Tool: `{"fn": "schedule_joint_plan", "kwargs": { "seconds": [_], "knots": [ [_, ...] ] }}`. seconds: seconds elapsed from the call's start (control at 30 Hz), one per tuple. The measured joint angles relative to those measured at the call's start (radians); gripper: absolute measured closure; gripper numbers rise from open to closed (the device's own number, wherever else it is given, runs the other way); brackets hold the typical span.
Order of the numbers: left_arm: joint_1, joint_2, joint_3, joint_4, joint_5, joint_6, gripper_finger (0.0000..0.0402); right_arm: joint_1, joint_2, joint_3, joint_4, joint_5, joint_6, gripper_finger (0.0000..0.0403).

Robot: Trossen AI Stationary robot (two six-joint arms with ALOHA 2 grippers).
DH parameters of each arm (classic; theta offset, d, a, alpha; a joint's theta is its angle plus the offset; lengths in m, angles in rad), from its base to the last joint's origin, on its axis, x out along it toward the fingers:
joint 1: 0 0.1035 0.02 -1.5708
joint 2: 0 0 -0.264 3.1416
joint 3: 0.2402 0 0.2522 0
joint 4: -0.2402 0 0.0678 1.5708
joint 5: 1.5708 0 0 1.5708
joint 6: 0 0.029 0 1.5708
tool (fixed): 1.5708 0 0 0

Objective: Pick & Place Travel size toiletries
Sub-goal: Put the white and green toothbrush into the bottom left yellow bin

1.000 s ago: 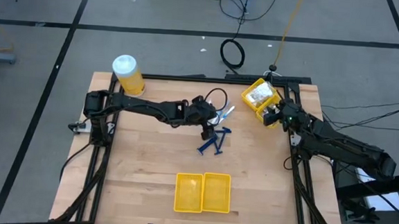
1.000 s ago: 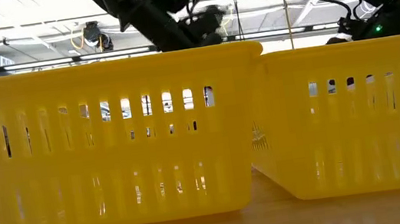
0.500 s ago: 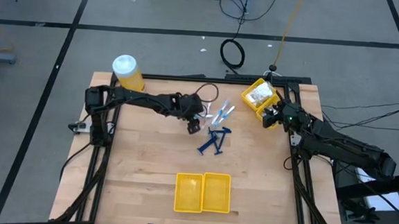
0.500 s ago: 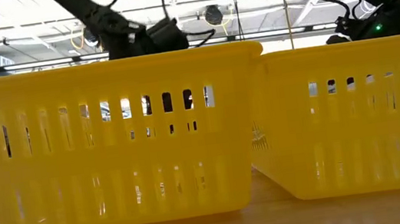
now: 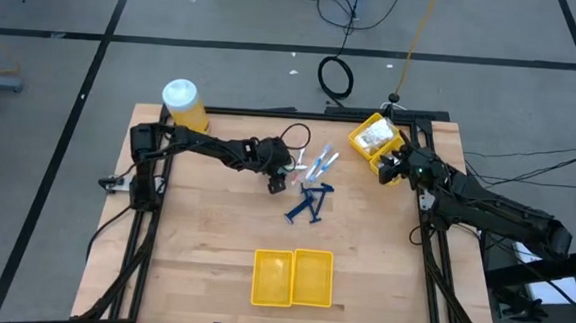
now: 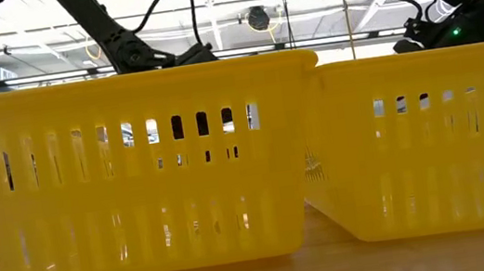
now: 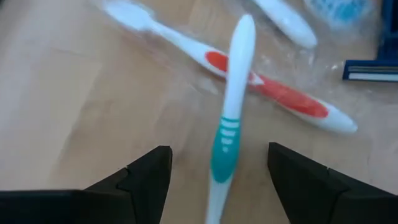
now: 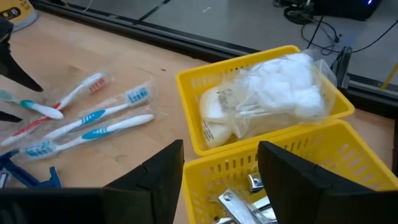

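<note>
Overhead, wooden table [image 5: 213, 237], grey taped floor [image 5: 62, 88], coiled cable [image 5: 335, 76]

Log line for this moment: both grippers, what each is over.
left gripper: open, astride teal-handled toothbrush, not closed | right gripper: open, empty, over yellow bin | razors: on table

Overhead view spans the worktop [image 5: 203, 236]; low view faces the yellow bins [image 6: 134, 168] closely; both wrist views share the toothbrushes [image 7: 233, 106].
</note>
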Motion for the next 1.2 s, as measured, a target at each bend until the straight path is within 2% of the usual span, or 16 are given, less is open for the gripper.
{"fn": "schedule_joint_plan", "kwargs": {
  "seconds": [0.23,0.33,0.47,0.63,0.67,0.87,0.97,1.2],
  "knots": [
    [0.0,0.059,0.006,0.043,-0.008,-0.06,0.0145,0.001,0.004,0.0,0.003,-0.002,0.0,0.0211],
    [0.0,0.061,0.006,0.039,-0.01,-0.083,0.016,0.0,0.004,0.0,0.003,-0.002,0.0,0.0211],
    [-0.008,0.052,0.005,0.021,-0.005,-0.083,0.0228,0.0,0.004,0.0,0.003,-0.002,0.0,0.0211],
    [-0.012,0.051,0.004,0.013,0.015,-0.072,0.0363,0.0,0.004,0.0,0.003,-0.002,0.0,0.0211],
    [-0.011,0.051,0.004,0.011,0.024,-0.071,0.0376,0.0,0.004,0.0,0.003,-0.002,0.0,0.0211],
    [-0.029,-0.018,0.0,-0.067,0.047,-0.144,0.0361,0.0,0.004,0.0,0.002,-0.003,0.0,0.0211],
    [-0.055,-0.108,-0.001,-0.126,0.06,-0.232,0.0376,0.0,0.006,0.0,0.003,-0.003,-0.001,0.0211],
    [-0.179,-0.314,0.001,-0.189,0.047,-0.418,0.0376,0.0,0.007,0.0,0.005,-0.002,-0.017,0.0211]
  ]
}}
